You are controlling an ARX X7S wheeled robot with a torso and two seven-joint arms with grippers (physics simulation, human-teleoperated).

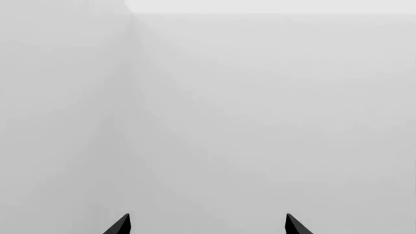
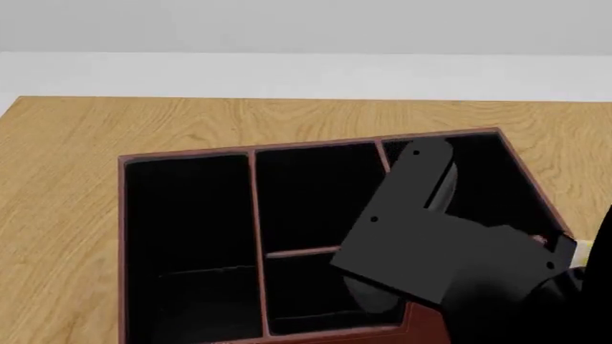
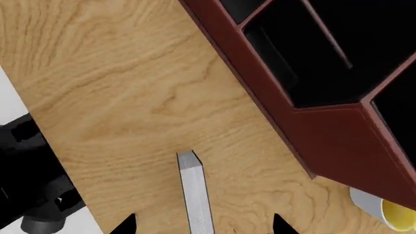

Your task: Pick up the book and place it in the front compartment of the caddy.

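The caddy (image 2: pixel 186 154) is a dark red-brown box with black lining on the wooden table. Its front compartment (image 2: pixel 306 290) is the small cell on the near side of the thin crossbar, partly covered by my right arm (image 2: pixel 431 236). In the right wrist view the caddy's outer wall (image 3: pixel 325 131) runs past on one side. The book (image 3: pixel 193 190) shows only as a narrow white page-edge strip between the tips of my right gripper (image 3: pixel 202 225), whose jaws stand wide apart, clear of it. The book is hidden in the head view. My left gripper (image 1: pixel 208 225) is open and empty, facing blank grey.
A white-and-yellow mug (image 3: pixel 390 210) lies by the caddy's corner near the right gripper. The table edge (image 3: pixel 39 122) and a black robot part (image 3: pixel 32 185) are on the other side. Bare wood (image 2: pixel 57 186) lies left of the caddy.
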